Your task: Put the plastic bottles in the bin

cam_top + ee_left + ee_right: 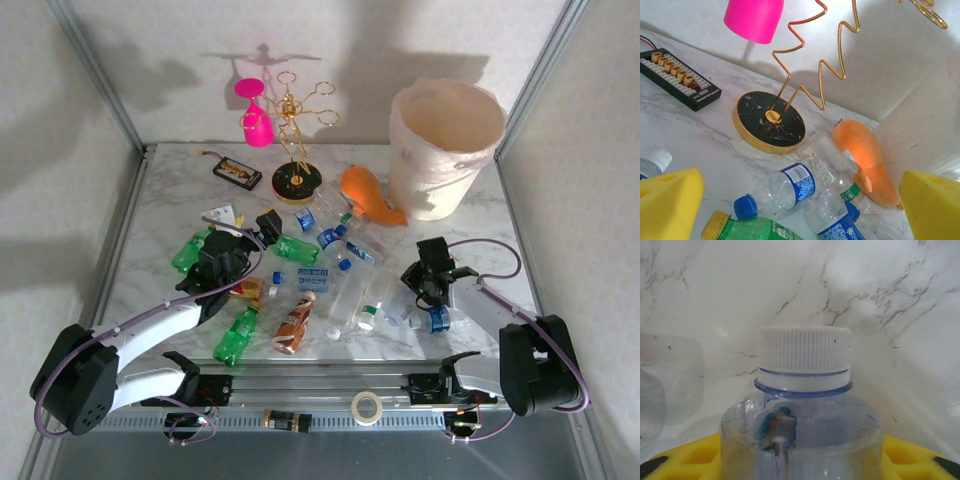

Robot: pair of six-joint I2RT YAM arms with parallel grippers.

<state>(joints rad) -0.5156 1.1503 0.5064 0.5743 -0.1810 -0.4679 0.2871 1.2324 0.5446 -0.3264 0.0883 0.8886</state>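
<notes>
Several plastic bottles (340,280) lie heaped mid-table: clear ones with blue labels, green ones (237,335) and a brown one (295,322). The cream bin (445,150) stands at the back right. My left gripper (250,235) hovers open over the heap's left side; in the left wrist view its yellow fingers (670,200) stand wide above a blue-capped clear bottle (785,187) and a green bottle (747,230). My right gripper (430,290) is low at the heap's right end, its yellow pads (685,457) pressed against both sides of a clear white-capped bottle (805,430).
An orange fish toy (370,195) lies between the heap and the bin. The gold wire rack (297,180) with a pink glass (255,120) and a flat black device (237,172) sit at the back. A tape roll (367,406) rests on the front rail.
</notes>
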